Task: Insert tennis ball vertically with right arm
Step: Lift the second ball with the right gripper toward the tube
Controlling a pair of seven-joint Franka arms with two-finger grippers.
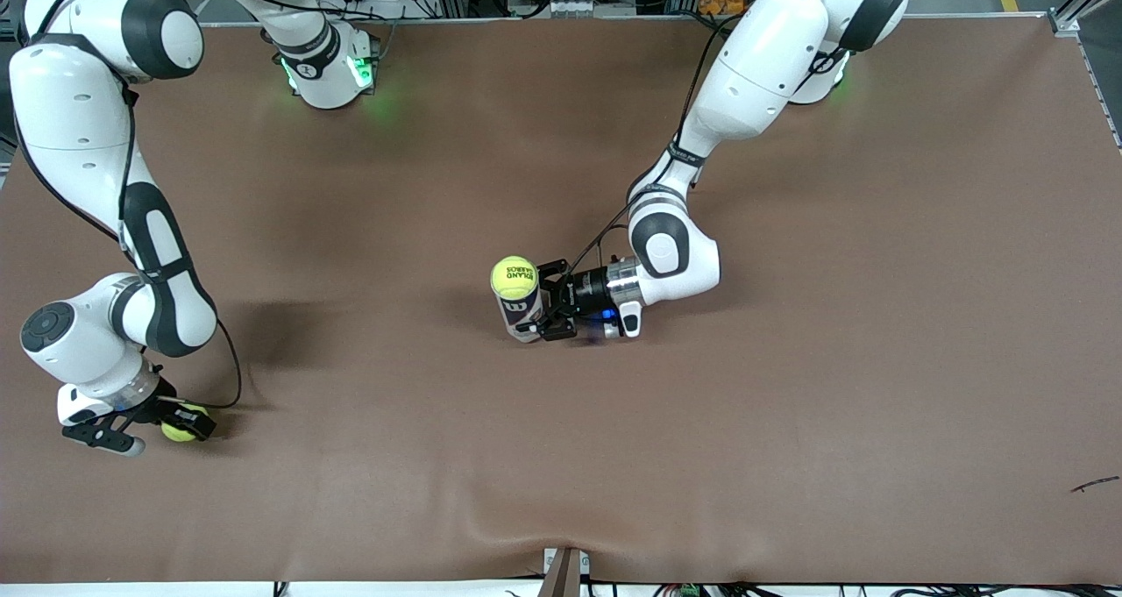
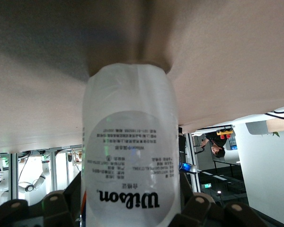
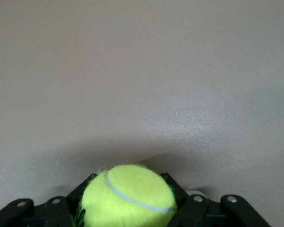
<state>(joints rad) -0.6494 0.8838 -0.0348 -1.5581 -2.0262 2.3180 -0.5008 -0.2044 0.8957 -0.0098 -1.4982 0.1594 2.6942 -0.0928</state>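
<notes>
While clamped by left gripper (image 1: 545, 303), Wilson tube (image 1: 519, 316) capped by 1 ball (image 1: 514, 278): could block tennis ball (image 3: 128, 194) pinched in right gripper (image 1: 180, 423), table's 8 o'clock.

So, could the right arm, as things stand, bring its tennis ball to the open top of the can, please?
Probably not yet: a tennis ball already sits in the mouth of the can that the left gripper holds upright. The right gripper grips its own ball at the right arm's end of the table.
</notes>
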